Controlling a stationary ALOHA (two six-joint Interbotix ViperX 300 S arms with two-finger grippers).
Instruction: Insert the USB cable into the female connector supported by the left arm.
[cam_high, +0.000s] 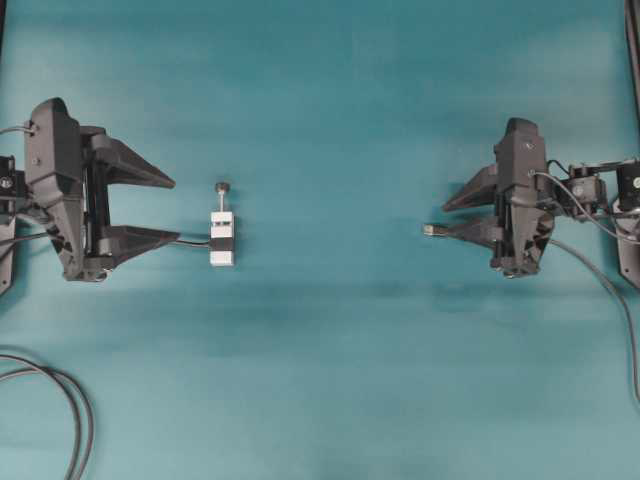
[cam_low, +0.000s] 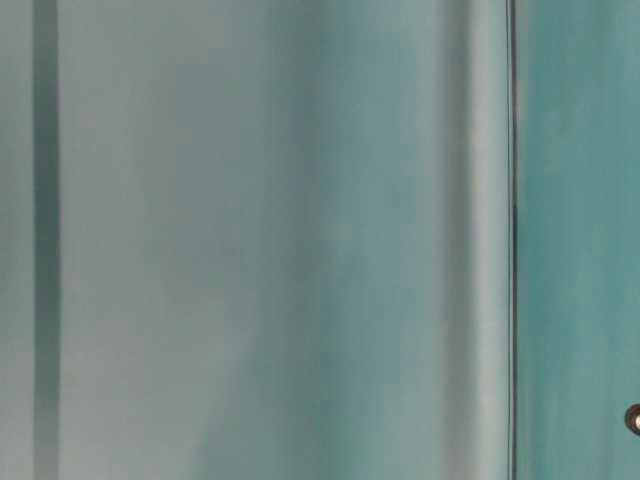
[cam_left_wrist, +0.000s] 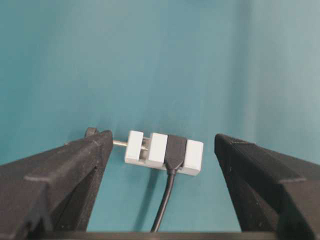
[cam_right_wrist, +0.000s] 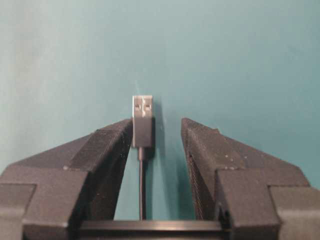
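Two pincers, one white female connector, one USB cable.

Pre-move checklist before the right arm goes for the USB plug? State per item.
1. USB cable plug between the right gripper fingers: ok, it lies in the gap, metal tip pointing away from the wrist.
2. Right gripper closed on the plug: not ok, jaws stand apart; the plug sits beside one finger with a gap to the other.
3. Left gripper supporting the female connector: not ok, jaws wide open, connector lies untouched on the table.
4. Path between plug and connector: ok, bare table in the overhead view.
5. Plug lined up with a connector slot: cannot tell.
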